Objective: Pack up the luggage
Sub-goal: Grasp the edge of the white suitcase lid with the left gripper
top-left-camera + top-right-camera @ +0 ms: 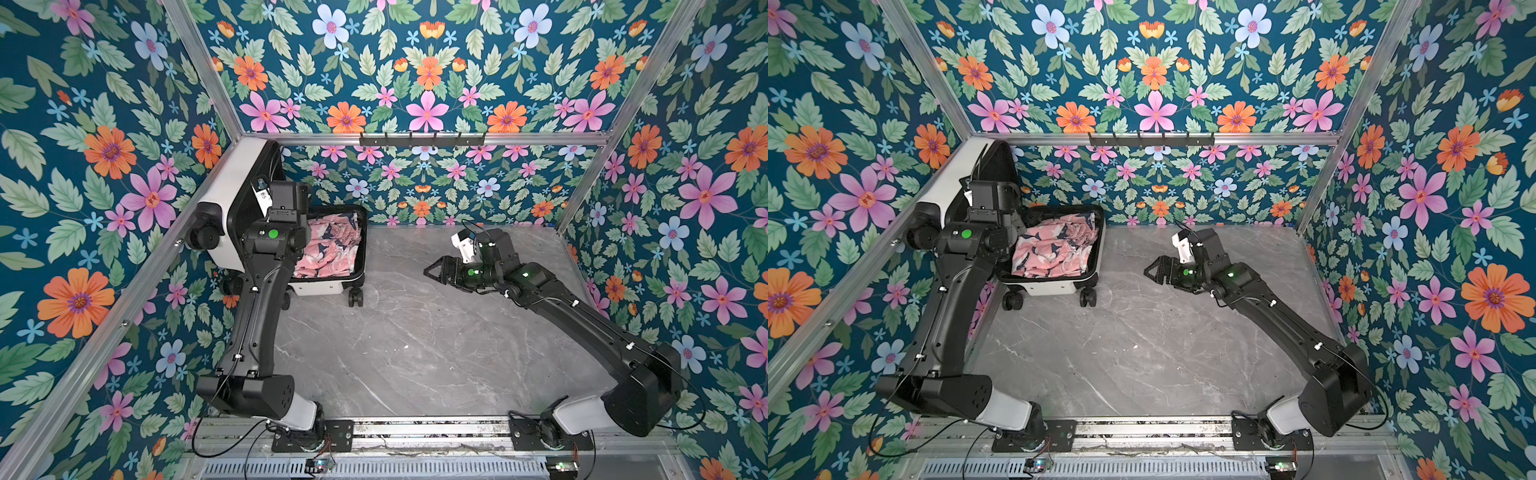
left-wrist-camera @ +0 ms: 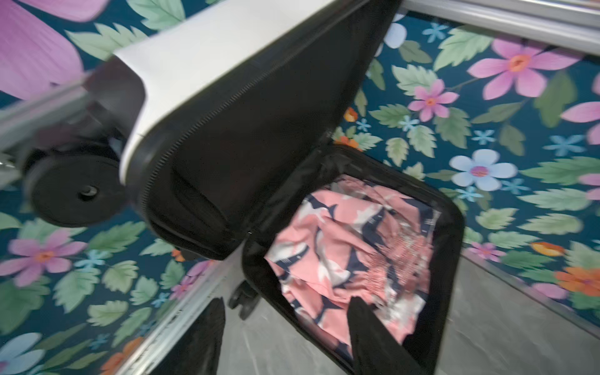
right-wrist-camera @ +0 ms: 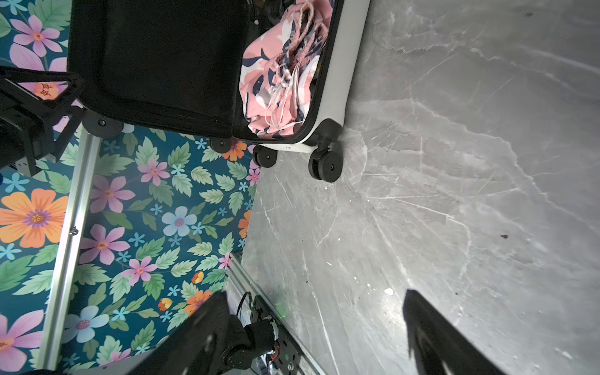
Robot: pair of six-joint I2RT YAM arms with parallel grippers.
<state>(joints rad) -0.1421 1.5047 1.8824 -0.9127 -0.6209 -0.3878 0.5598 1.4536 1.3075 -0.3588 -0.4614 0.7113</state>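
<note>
Small white hard-shell luggage point(image 1: 245, 174) open, crumpled pink-navy fabric garment point(image 1: 332, 245) inside.
Far-left corner of grey marble bench point(image 1: 415, 340), lid point(image 2: 207, 58) leaned on floral wall point(image 1: 124, 208) so base point(image 3: 337, 81) is reachable; your L end effector point(image 2: 287, 311) hovers over it, fingers apart, empty; R end effector point(image 1: 434, 272) wide, empty.

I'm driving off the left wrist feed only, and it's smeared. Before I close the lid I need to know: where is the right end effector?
Observer: In both top views the right end effector hovers over the bare table, to the right of the luggage and apart from it, jaws open and empty.
Operator: Could anything catch in the zipper?
Observer: The right wrist view shows white drawstrings lying on the pink garment, near the rim but seemingly inside it.
</note>
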